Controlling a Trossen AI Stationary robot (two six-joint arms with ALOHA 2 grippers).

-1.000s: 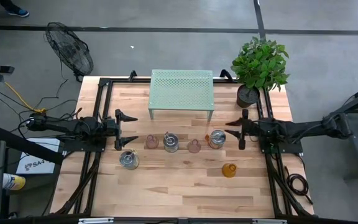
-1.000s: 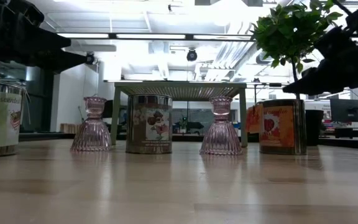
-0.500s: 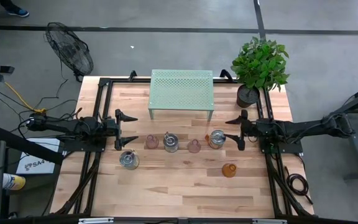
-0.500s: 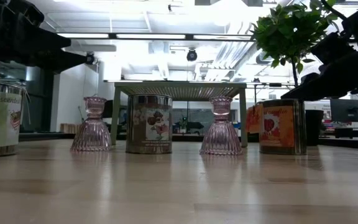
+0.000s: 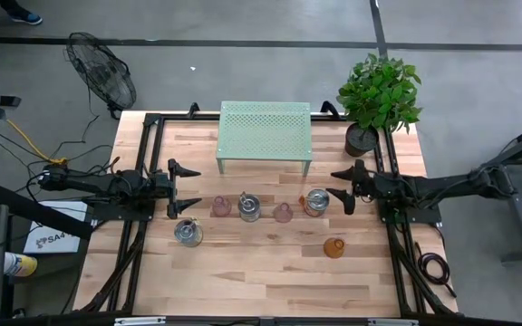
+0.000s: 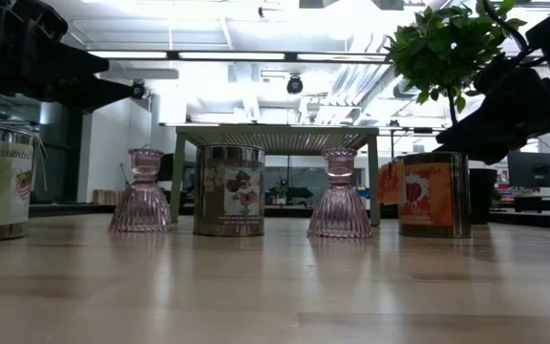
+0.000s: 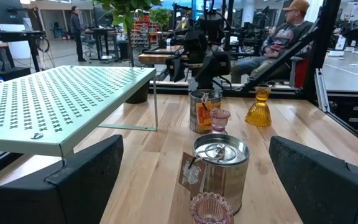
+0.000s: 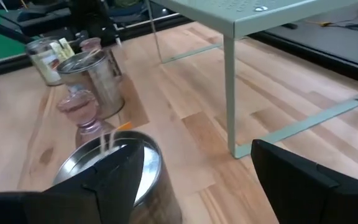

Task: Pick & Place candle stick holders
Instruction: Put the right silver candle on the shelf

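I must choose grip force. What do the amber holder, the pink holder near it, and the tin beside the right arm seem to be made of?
Amber holder: likely glass, translucent and glossy.
Pink holder: likely pressed glass, see-through with ribbed sides.
Tin: apparently thin metal, a shiny silvery lid and a printed label.

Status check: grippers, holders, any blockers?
Right gripper open beside rightmost metal tin. Left gripper open, waiting. All three holders on table, nothing blocking.
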